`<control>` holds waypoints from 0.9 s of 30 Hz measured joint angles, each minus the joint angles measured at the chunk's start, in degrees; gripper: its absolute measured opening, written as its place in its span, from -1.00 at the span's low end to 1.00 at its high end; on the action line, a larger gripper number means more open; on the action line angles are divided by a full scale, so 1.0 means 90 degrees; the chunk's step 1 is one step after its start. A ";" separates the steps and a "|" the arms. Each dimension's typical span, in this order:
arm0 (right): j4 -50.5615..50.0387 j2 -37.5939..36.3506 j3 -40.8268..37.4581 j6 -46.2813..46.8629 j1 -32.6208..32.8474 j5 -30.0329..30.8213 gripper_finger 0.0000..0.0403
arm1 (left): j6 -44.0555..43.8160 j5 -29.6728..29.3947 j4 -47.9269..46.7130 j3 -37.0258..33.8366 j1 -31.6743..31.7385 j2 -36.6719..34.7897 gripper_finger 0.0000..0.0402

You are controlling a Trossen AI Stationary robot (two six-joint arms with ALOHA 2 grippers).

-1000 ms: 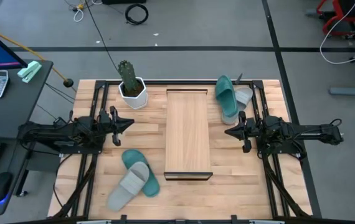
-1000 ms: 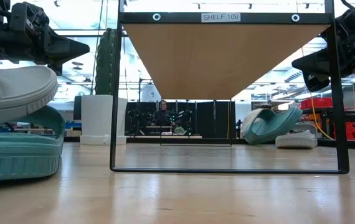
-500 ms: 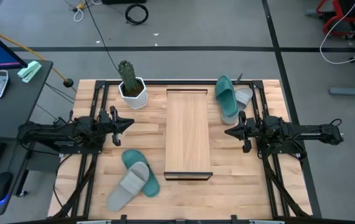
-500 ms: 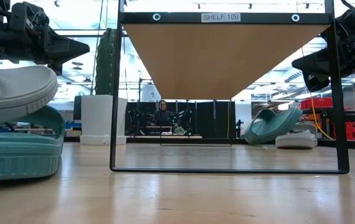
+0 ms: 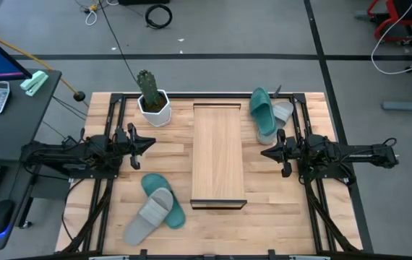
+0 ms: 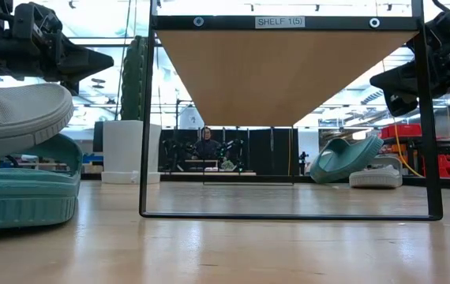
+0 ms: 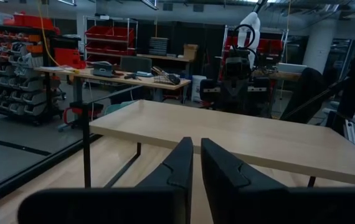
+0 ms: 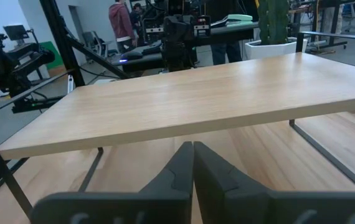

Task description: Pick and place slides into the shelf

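Note:
The shelf (image 5: 219, 155) stands in the middle of the table, its long light-wood board on a thin black frame (image 6: 144, 126). Near the table's near left corner a grey slide (image 5: 148, 215) lies partly on a teal slide (image 5: 158, 189). By the far right corner another teal slide (image 5: 262, 115) leans tilted against a grey slide (image 5: 284, 112), as the low view shows (image 6: 343, 158). My left gripper (image 5: 150, 142) hovers shut left of the shelf. My right gripper (image 5: 264, 153) hovers shut right of it. Both point at the shelf and touch nothing.
A cactus in a white pot (image 5: 153, 105) stands at the far edge, left of the shelf. Bare tabletop (image 5: 271, 202) lies right of the shelf's near end. Black rails run along the table's left and right sides. People stand in the room beyond.

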 joint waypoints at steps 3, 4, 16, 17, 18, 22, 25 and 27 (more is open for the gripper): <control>0.0000 0.0000 0.0000 0.0000 0.0000 0.0001 -0.91 | -0.0030 0.0001 0.0004 0.0001 0.0000 0.0000 -0.83; -0.0002 0.0000 0.0000 -0.0001 0.0000 0.0000 -0.91 | -0.0119 0.0000 0.0004 -0.0001 0.0000 0.0000 -0.84; 0.0000 -0.0001 0.0001 0.0000 0.0002 0.0002 -0.91 | -0.1592 -0.0036 -0.0644 0.0001 0.0000 0.0000 -0.88; 0.0000 0.0000 0.0002 0.0000 0.0000 0.0000 -0.91 | -0.1771 -0.0039 -0.0759 0.0001 0.0000 0.0002 -0.88; 0.0000 0.0000 0.0002 0.0000 0.0000 0.0002 -0.91 | -0.1925 -0.0041 -0.0856 0.0001 0.0000 0.0000 -0.89; -0.0002 0.0000 0.0000 0.0000 0.0000 0.0001 -0.91 | -0.2391 -0.0046 -0.0980 0.0000 0.0000 0.0002 -0.91; 0.0016 -0.0001 0.0000 0.0128 0.0003 -0.0010 -0.91 | -0.2552 -0.0044 -0.0977 0.0001 0.0000 0.0002 -0.90; 0.0085 0.0000 0.0000 0.0943 0.0005 -0.0171 -0.91 | -0.2906 -0.0048 -0.0975 0.0001 0.0000 0.0002 -0.89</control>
